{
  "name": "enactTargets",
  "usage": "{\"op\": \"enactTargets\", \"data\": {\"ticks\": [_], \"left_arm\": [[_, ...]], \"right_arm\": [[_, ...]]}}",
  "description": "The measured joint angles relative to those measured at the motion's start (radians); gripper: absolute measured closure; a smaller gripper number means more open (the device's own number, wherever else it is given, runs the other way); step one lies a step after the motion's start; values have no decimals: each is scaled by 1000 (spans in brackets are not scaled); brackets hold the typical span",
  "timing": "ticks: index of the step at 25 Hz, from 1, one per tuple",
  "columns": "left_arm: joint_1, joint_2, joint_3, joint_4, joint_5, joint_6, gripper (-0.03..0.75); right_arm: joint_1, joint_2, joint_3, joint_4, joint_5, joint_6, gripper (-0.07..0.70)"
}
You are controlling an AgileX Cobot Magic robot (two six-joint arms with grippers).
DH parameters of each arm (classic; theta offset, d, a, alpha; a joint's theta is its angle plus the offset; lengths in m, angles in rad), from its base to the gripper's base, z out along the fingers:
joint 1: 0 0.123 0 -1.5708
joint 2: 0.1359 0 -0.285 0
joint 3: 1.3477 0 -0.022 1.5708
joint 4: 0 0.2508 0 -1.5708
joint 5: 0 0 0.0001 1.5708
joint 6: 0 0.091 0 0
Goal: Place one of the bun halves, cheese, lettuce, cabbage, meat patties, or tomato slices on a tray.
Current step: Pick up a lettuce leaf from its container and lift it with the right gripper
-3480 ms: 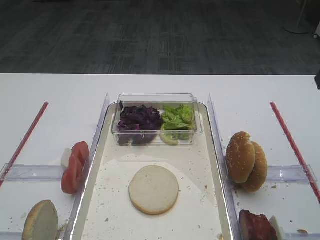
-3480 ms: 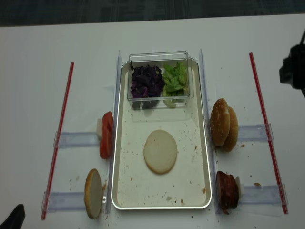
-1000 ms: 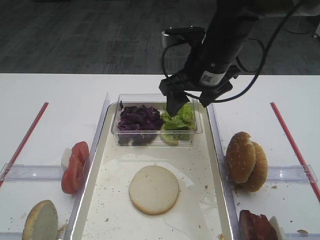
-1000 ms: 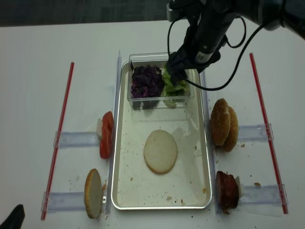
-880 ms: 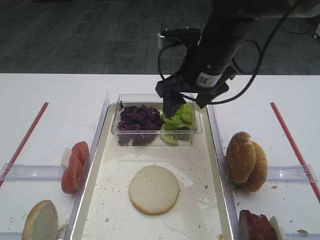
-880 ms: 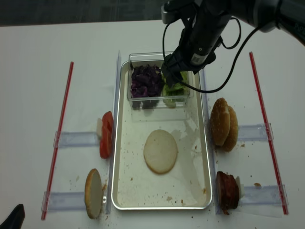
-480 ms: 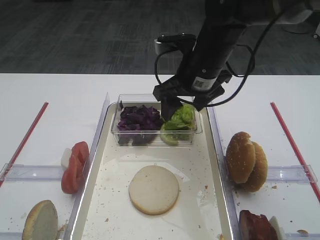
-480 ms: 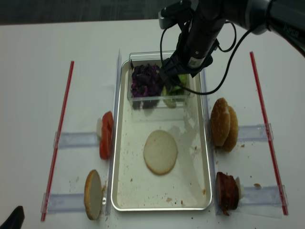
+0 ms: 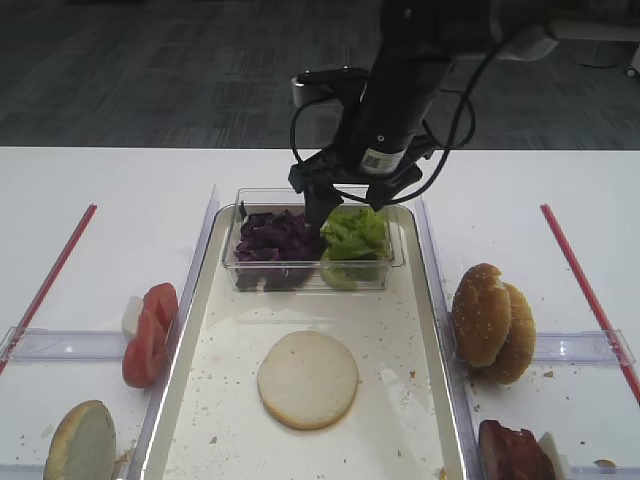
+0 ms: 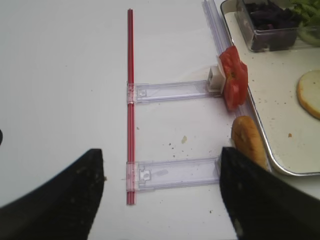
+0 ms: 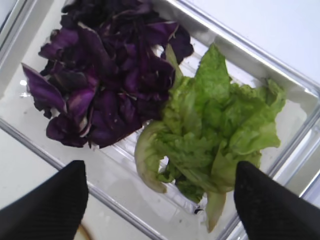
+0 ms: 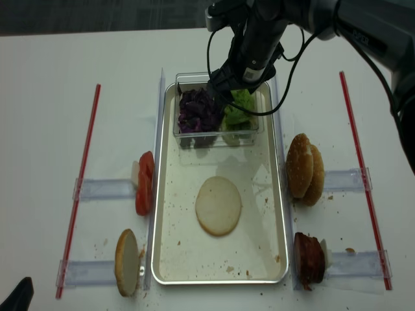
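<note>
My right gripper (image 9: 345, 210) (image 11: 157, 175) (image 12: 227, 91) hangs open just above a clear tub (image 9: 310, 195), its fingers straddling the lettuce (image 11: 215, 130) (image 9: 355, 232), with the cabbage (image 11: 105, 85) (image 9: 275, 237) beside it. Nothing is held. On the tray (image 9: 430, 330) (image 12: 155, 227) a pale bun half (image 9: 307, 379) lies flat. More bun halves (image 9: 490, 322) and meat patties (image 9: 515, 452) stand to the right of it. Left of it are tomato slices (image 9: 148, 335) (image 10: 234, 75) and another bun half (image 9: 80, 440). My left gripper (image 10: 160, 160) is open over bare table. Cheese is out of view.
The tub sits at the tray's far end. Clear plastic rails (image 9: 60, 345) (image 10: 170, 91) hold the food on both sides of the tray. Red straws (image 9: 50, 280) (image 9: 585, 285) run along the outer left and right of the white table.
The right arm came in from the right and slid left over the tub, from above the lettuce toward the cabbage edge. Its jaws stayed open. The food has not moved.
</note>
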Motion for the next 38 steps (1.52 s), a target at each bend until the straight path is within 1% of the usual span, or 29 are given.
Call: {"op": "enactTargets", "data": {"ticks": [8,15,18,22,24,38], "left_arm": [[0,0,0,0,0,0,262],[0,0,0,0,0,0,262],[0,0,0,0,0,0,262],[0,0,0,0,0,0,262],[0,0,0,0,0,0,262],[0,0,0,0,0,0,262]], "right_arm": [[0,86,-88,-23,15,0,17],[0,152,-150,-61,62,7,17],[0,160,-155,-70,67,7,30],[0,160,-157,-82,70,5,83],[0,160,-157,-88,70,5,94],[1,198,-164,-96,72,3,111]]}}
